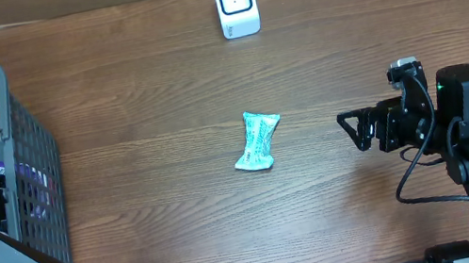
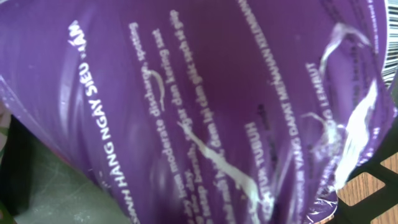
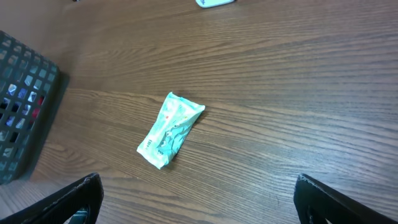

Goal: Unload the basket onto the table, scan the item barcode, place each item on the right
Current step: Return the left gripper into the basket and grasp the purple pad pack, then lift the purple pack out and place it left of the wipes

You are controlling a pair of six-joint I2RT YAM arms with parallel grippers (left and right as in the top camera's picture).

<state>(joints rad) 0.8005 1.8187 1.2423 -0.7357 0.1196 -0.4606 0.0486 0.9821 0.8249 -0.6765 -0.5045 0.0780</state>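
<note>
Purple packet [image 2: 199,112] fills the left wrist view. The left gripper's fingers are hidden behind it, fully closed, and are judged to be pinching its film so that it can be lifted from the basket [image 1: 21,110] around them. Far beyond them the scanner [image 1: 236,4] is stood. The right gripper [image 1: 354,131] is spread wide and empty, with a teal packet [image 1: 258,140] lying ahead of its fingers.

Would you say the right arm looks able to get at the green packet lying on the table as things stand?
Probably yes: the right pincer stands open, facing the green packet, which lies alone on the table with nothing between them.
</note>
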